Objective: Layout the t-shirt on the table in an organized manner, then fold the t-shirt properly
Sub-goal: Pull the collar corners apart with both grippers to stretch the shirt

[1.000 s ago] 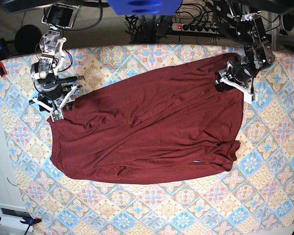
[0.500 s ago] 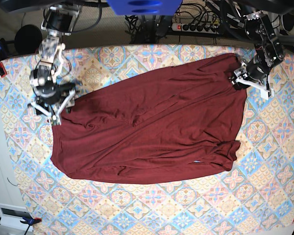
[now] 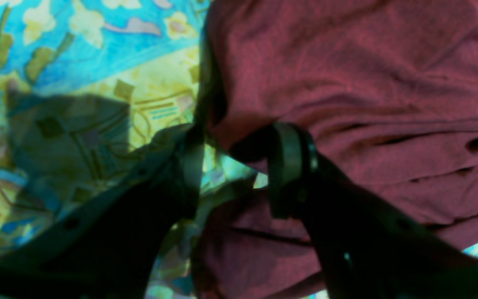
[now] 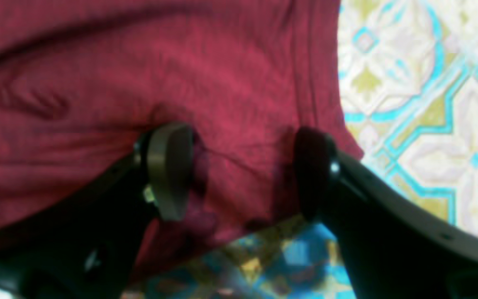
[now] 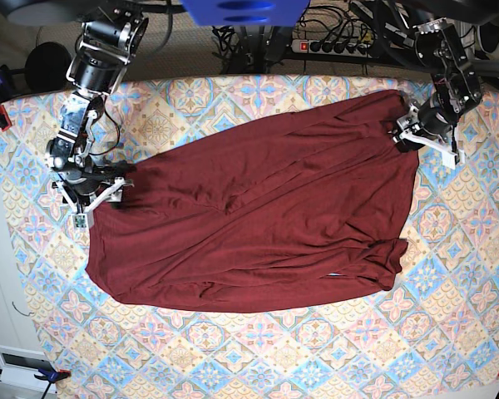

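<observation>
- since a second ago the right gripper (image 5: 90, 202) has come down towards the cloth and its jaws have spread; the left gripper (image 5: 422, 140) has shifted toward the table's outer side, drawing the t-shirt's upper corner with it.
- t-shirt (image 5: 258, 208), plain dark red, lies spread across the middle of the table (image 5: 449, 332), slanting from the far corner by the left gripper down to the side by the right gripper, with long diagonal creases and a bunched fold at one near corner.
- right gripper in its wrist view (image 4: 243, 174): jaws stand wide apart, with the shirt's hem corner (image 4: 239, 104) lying flat between them; neither finger pinches the cloth, so nothing is held.
- right fingers (image 4: 168, 170) rest at the fabric's surface, the other one just at the shirt's edge beside the patterned cloth.
- left gripper in its wrist view (image 3: 239, 166): jaws partly apart, one finger (image 3: 288, 166) over the red fabric, the other over bare table cloth (image 3: 77, 83); a fold of the shirt edge (image 3: 347, 83) sits in the gap, but whether it is truly pinched cannot be told.
</observation>
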Robot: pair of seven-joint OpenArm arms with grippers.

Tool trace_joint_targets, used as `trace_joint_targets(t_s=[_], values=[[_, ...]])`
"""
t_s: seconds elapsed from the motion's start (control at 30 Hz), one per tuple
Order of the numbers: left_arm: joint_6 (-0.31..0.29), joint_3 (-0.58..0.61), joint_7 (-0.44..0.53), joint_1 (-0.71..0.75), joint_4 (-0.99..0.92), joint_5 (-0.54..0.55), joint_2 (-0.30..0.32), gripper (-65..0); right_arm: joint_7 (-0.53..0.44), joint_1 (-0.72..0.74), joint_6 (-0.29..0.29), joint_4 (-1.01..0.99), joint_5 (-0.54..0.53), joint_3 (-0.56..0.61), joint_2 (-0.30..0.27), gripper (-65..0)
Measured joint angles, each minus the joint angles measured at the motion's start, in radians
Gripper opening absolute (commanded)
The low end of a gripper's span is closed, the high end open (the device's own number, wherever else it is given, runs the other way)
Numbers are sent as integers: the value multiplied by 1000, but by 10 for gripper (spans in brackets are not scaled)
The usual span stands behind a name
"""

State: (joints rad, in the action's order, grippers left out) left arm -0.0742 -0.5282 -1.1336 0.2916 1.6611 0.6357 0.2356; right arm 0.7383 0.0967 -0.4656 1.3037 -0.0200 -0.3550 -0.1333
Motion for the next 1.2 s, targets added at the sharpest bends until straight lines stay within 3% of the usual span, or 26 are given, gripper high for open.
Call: trace_joint_targets(t_s=[0.27, 0.7, 0.8, 0.9, 1.07, 1.2], values=[[0, 0, 0, 2, 0, 0, 0, -394, 23, -2, 0, 23, 8, -77, 3, -271], [0, 0, 0, -3, 0, 0, 0, -394, -5, 6, 7, -23, 8, -77, 0, -277], [0, 0, 0, -3, 0, 0, 0, -394, -6, 6, -6, -23, 10, -77, 0, -338], [0, 0, 0, -3, 0, 0, 0, -394, -5, 4, -95, -23, 12, -78, -3, -448], [0, 0, 0, -3, 0, 0, 0, -395, -5, 3, -109, -23, 3, -81, -1, -638], [0, 0, 0, -3, 0, 0, 0, -400, -3, -6, -111, -15, 2, -81, 0, -647]])
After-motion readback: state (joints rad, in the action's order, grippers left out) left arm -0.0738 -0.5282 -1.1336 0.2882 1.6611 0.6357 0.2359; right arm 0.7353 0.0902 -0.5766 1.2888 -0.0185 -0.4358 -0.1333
